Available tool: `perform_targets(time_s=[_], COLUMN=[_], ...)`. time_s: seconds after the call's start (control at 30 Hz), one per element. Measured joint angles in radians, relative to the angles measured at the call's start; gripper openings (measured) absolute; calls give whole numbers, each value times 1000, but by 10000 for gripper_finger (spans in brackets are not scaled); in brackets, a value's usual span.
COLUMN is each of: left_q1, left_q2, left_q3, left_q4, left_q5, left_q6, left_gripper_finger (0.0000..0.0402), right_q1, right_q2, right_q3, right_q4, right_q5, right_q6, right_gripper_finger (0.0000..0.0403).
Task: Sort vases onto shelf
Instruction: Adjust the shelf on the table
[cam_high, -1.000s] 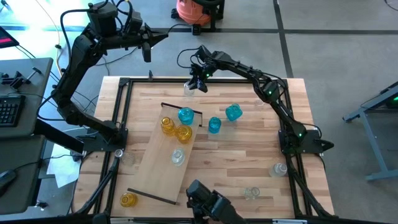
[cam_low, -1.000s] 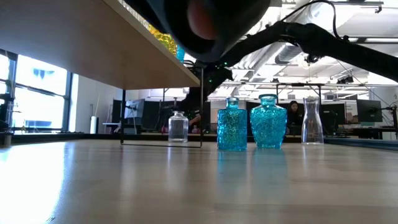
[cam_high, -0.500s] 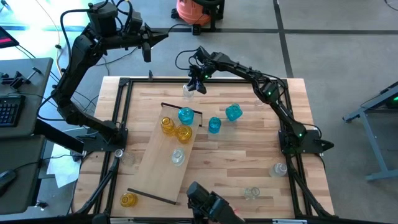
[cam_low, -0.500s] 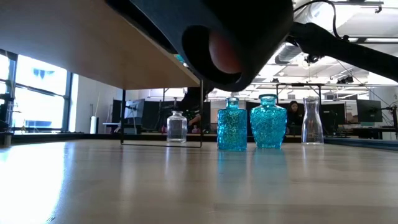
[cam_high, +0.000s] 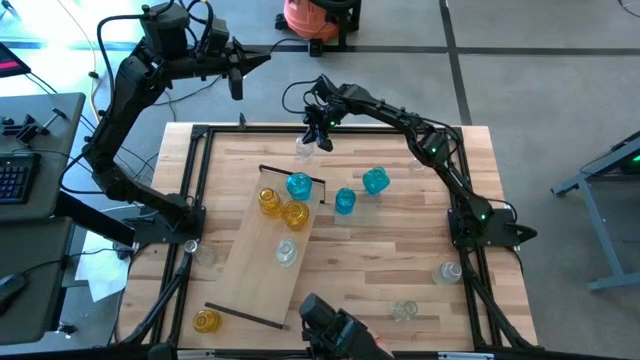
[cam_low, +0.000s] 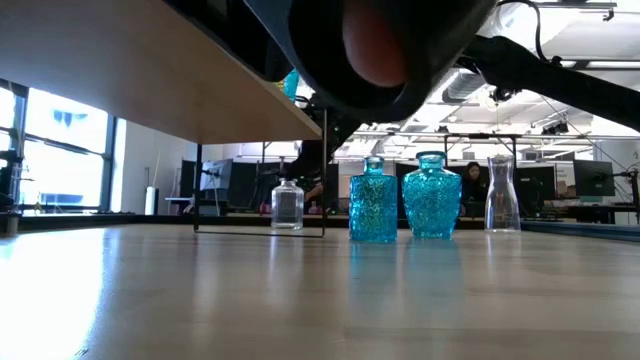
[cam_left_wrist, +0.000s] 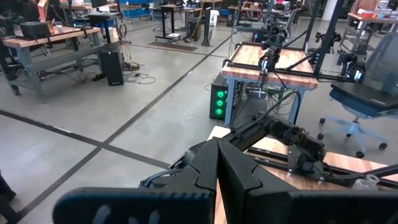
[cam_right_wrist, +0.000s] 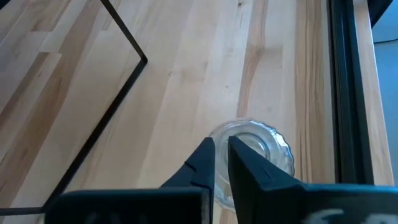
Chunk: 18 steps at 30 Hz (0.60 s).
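Note:
My right gripper (cam_right_wrist: 221, 158) is at the table's far edge, shut on a small clear vase (cam_high: 305, 148) that stands on the tabletop beyond the shelf's far end. The shelf (cam_high: 250, 275) lies slanted on the table. It carries two yellow vases (cam_high: 270, 202), a blue vase (cam_high: 299, 185) and a clear vase (cam_high: 286, 252). Two blue vases (cam_high: 344, 200) (cam_high: 375, 181) stand on the table to the right of the shelf. My left gripper (cam_left_wrist: 217, 163) is shut, raised beyond the table's far left corner. My right gripper has the clear vase's rim (cam_right_wrist: 214, 138) between its two fingers, one finger (cam_right_wrist: 244, 163) over the mouth and the other (cam_right_wrist: 200, 160) outside it. The fingers slant down from the table's right and far side. The vase stands upright on the table.
Two clear vases (cam_high: 450, 271) (cam_high: 405, 311) stand near the right front corner, and a yellow vase (cam_high: 206, 321) stands at the left front. A black frame (cam_high: 200, 180) runs round the tabletop. A dark device (cam_high: 335, 330) sits at the near edge and blocks much of the low view.
In the low view the dark device close to the camera has shifted toward the picture's right and now covers more of it. My right gripper has come down a little and closed. My left arm has stayed where it was, and so have the vases.

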Motion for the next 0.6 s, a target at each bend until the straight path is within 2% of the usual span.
perform_targets(time_s=[0.2, 0.33, 0.6], left_q1=[0, 0, 0], left_q2=[0, 0, 0], left_q3=[0, 0, 0], left_q4=[0, 0, 0], left_q5=[0, 0, 0], left_q6=[0, 0, 0], left_gripper_finger=[0, 0, 0], right_q1=[0, 0, -18], right_q2=[-1, -3, -6], right_q3=[0, 2, 4], right_q4=[-25, -56, -144], right_q5=[7, 50, 43], right_q6=[-27, -42, -62], right_gripper_finger=[4, 5, 2])
